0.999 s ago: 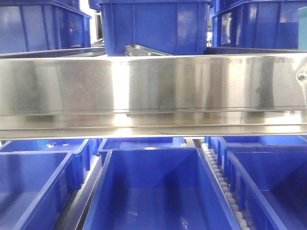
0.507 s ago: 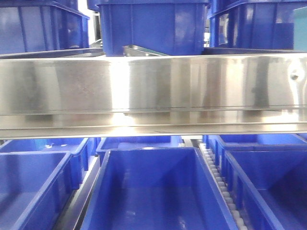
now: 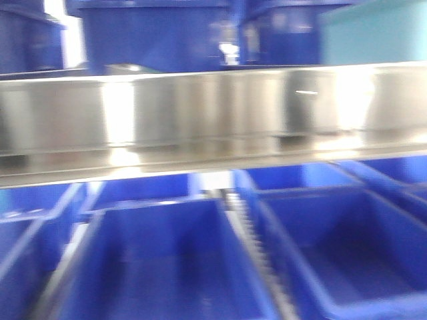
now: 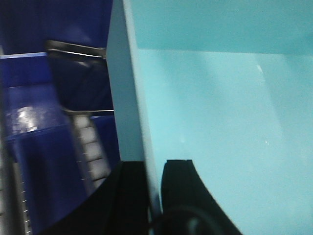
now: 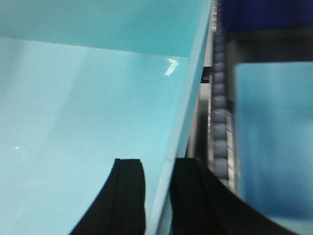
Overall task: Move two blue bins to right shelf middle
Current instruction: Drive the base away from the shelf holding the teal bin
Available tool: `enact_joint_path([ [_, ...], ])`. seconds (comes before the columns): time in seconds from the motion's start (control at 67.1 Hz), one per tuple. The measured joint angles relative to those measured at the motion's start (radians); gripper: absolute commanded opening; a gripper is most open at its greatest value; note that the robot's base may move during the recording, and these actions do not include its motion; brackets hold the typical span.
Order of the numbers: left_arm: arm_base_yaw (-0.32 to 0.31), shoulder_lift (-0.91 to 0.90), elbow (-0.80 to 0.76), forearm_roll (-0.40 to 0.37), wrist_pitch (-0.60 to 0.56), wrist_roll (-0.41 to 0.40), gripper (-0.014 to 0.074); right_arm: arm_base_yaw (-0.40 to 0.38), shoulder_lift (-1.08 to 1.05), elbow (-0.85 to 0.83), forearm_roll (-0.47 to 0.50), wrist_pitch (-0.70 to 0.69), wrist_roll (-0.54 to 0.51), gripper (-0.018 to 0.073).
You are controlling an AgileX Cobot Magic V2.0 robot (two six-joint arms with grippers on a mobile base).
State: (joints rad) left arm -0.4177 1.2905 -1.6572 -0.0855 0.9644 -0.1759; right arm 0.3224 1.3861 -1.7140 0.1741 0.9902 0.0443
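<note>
A light-blue bin (image 3: 373, 37) shows at the top right of the blurred front view, level with the upper shelf. In the left wrist view my left gripper (image 4: 155, 164) is shut on this bin's (image 4: 220, 112) left wall, one black finger on each side. My right gripper (image 5: 159, 161) is shut on the bin's (image 5: 83, 98) right wall in the same way. The bin's inside looks empty. A second light-blue surface (image 5: 274, 137), perhaps another bin, lies beyond a roller track to the right.
A wide steel shelf rail (image 3: 213, 113) crosses the front view. Dark blue bins (image 3: 153, 37) stand above it and open dark blue bins (image 3: 160, 260) sit below, separated by a roller track (image 3: 247, 233). Rollers (image 4: 90, 147) run beside the held bin.
The front view has swung right, so the shelf and dark bins slide left and blur. The light-blue bin now shows more of itself at the top right.
</note>
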Motion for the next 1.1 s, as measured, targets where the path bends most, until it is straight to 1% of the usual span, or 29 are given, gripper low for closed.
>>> enact_joint_path([
  [1.103, 0.0, 0.0, 0.0, 0.0, -0.002, 0.0, -0.0111, 0.0, 0.0, 0.0, 0.0, 0.0, 0.0, -0.0151],
])
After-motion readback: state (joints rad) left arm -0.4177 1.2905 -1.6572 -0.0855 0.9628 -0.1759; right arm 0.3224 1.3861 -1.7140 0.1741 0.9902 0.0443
